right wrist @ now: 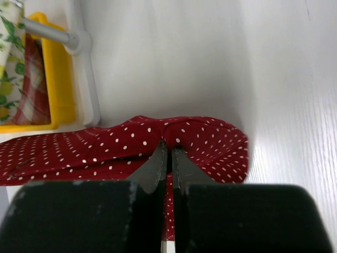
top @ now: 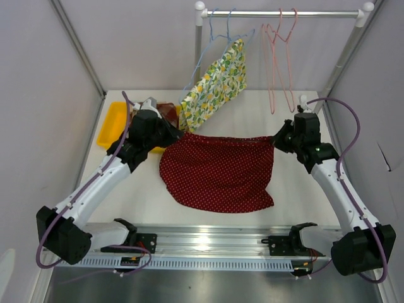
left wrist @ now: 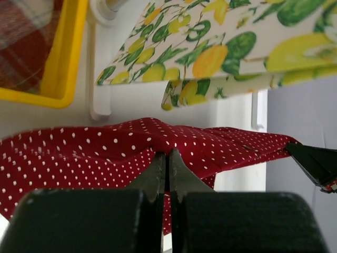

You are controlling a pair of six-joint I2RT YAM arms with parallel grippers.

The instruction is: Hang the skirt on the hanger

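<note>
Robot lab booth, white panel walls (top: pixel 145 38), aluminium mounting rail (top: pixel 208 240)

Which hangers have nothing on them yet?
The thin pink wire hangers, right of the middle on the silver metal rail, hang bare. The thin blue wire hangers to their left carry a yellow lemon-print fabric.

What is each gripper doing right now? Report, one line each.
left gripper: shut on the red skirt, at its far left corner.
right gripper: shut on the red skirt, at its far right corner.
</note>
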